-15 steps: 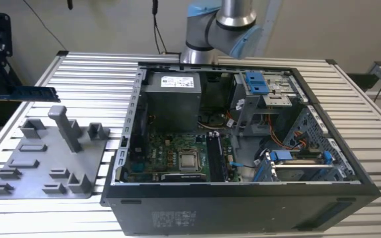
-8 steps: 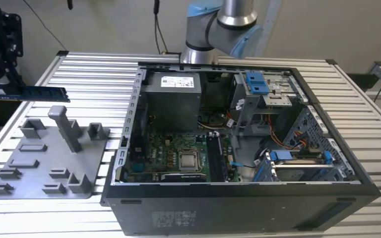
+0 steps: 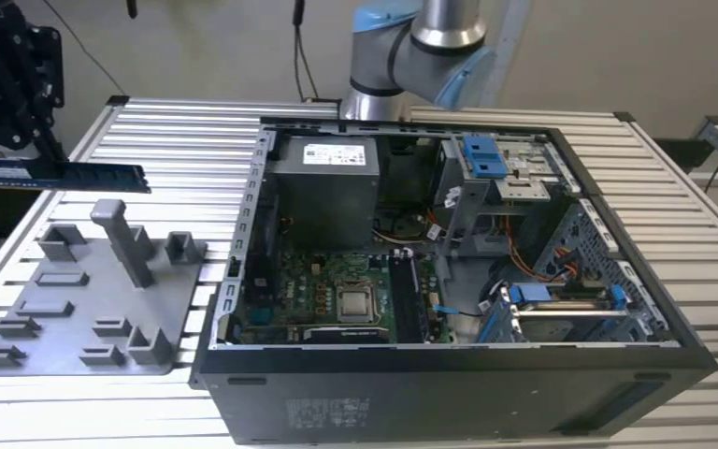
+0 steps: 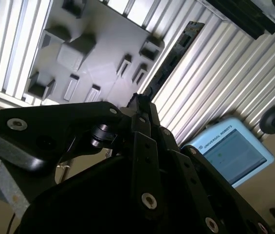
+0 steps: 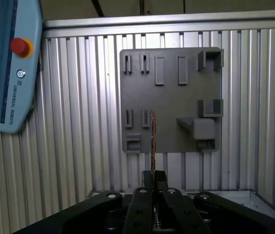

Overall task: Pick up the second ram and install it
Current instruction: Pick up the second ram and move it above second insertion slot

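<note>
Your gripper (image 3: 48, 157) hangs high over the table's far corner at the exterior view's left, well apart from the open computer case (image 3: 459, 374). Its fingers (image 5: 144, 197) are drawn almost fully together, pinching the second ram (image 3: 78, 175) by its flat faces with only the stick's thickness between them.

In the exterior view the ram is level, its long side roughly horizontal, and most of its length reaches toward the exterior view's right. It touches nothing but the fingers. Exactly where along the stick the grip sits is hard to judge there, since the dark finger blends into it.

In the first wrist view you see the ram (image 5: 153, 139) edge-on as a thin line running out from the gripper (image 5: 154, 176), above the gray fixture plate (image 5: 171, 97). In the second wrist view the stick (image 4: 176, 53) stretches away from the gripper (image 4: 139, 105), over the slatted table (image 4: 215, 83) just beside the plate's edge.

The fixture plate (image 3: 85, 299) lies flat on the table (image 3: 709, 234), below the ram and beside the case. The case lies open on its side, with the motherboard (image 3: 334, 290) on its floor. A teach pendant (image 5: 3, 63) with a red button (image 5: 20, 46) sits off the table's edge.
</note>
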Controlling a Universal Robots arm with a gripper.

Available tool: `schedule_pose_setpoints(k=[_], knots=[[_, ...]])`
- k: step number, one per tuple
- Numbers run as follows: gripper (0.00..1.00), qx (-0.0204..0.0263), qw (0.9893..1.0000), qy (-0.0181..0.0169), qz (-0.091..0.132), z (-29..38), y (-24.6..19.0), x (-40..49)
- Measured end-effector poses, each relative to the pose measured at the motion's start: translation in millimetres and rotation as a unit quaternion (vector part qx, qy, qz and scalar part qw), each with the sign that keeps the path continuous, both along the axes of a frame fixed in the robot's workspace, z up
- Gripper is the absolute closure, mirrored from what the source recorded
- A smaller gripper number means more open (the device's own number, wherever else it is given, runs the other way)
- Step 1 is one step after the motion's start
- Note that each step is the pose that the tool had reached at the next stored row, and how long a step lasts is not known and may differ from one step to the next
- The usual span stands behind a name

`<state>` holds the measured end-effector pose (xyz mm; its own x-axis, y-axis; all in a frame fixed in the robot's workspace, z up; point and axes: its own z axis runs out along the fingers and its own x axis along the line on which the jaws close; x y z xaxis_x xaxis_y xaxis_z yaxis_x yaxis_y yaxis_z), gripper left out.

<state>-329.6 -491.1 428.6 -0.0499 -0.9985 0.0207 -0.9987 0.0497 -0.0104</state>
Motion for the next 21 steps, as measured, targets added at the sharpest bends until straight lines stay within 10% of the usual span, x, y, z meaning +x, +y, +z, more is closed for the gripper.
schedule_pose_setpoints(k=[21], knots=[[0.86, 0.0, 1.0, 0.0002, 0.0, 0.0, 0.0, 40.6]])
